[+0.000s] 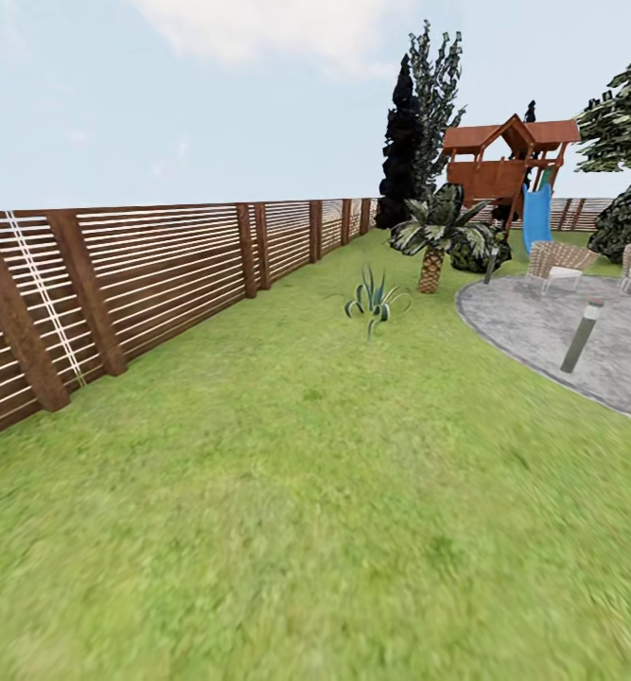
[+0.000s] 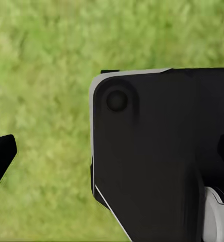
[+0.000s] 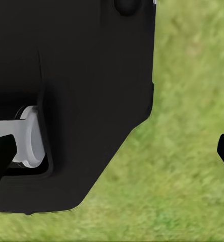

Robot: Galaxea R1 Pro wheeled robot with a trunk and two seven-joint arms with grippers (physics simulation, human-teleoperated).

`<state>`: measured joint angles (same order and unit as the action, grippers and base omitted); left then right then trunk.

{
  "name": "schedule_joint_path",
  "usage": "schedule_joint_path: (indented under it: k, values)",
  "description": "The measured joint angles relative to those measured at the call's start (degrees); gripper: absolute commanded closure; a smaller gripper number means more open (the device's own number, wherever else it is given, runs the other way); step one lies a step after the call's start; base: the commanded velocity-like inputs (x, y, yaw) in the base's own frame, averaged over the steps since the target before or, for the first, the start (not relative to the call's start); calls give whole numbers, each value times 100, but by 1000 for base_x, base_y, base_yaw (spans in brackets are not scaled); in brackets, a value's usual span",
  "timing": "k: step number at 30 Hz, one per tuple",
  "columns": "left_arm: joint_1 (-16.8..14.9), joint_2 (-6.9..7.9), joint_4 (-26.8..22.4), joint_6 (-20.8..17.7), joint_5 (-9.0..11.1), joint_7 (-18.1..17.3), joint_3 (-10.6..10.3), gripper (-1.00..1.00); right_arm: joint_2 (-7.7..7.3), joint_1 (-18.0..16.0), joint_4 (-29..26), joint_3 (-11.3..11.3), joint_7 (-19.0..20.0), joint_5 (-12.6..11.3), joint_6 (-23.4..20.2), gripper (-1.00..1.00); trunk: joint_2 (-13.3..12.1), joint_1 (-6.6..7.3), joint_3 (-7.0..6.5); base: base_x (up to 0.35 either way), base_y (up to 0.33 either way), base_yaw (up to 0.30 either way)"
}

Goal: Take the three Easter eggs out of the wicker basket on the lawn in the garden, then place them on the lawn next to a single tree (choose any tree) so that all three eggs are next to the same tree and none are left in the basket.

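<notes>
The lawn (image 1: 306, 492) stretches ahead in the head view, wide and green. A tree (image 1: 627, 113) with whitish-green speckled foliage stands at the far right, beyond the patio. The Easter eggs and the wicker basket are out of view. My left gripper (image 2: 112, 156) is open, with black fingertips (image 2: 2, 160) at the picture's edges and a dark part of my own body (image 2: 152, 151) and grass behind them. In the right wrist view my right gripper (image 3: 112, 156) is open too, holding nothing, over grass (image 3: 192, 101).
A brown slat fence (image 1: 164, 274) runs along the left. A spiky plant (image 1: 376, 301) and a small palm (image 1: 435, 236) stand mid-lawn. The grey patio (image 1: 542, 326) at right has a bollard light (image 1: 581, 338) and wicker chairs (image 1: 556, 260). A playset (image 1: 504, 170) and dark tall trees (image 1: 405, 142) lie beyond.
</notes>
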<state>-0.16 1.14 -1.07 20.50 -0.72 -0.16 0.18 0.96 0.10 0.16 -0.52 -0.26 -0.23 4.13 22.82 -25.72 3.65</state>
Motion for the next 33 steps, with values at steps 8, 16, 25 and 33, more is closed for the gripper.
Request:
schedule_joint_path:
  k: [8,16,25,33]
  values:
    - [0,0,1,2,0,0,0,-100,7,-1,0,4,-4,4,-4,-100,0,0,0,317,160,82]
    - [0,1,-2,1,0,0,2,-100,1,0,0,-1,0,3,1,-100,0,0,0,315,174,107]
    - [0,0,1,0,0,0,-2,-100,0,0,0,-3,0,0,2,-100,0,0,0,314,162,9]
    - [0,0,1,0,0,0,-2,-100,0,0,0,1,1,0,0,-100,0,0,0,314,78,1]
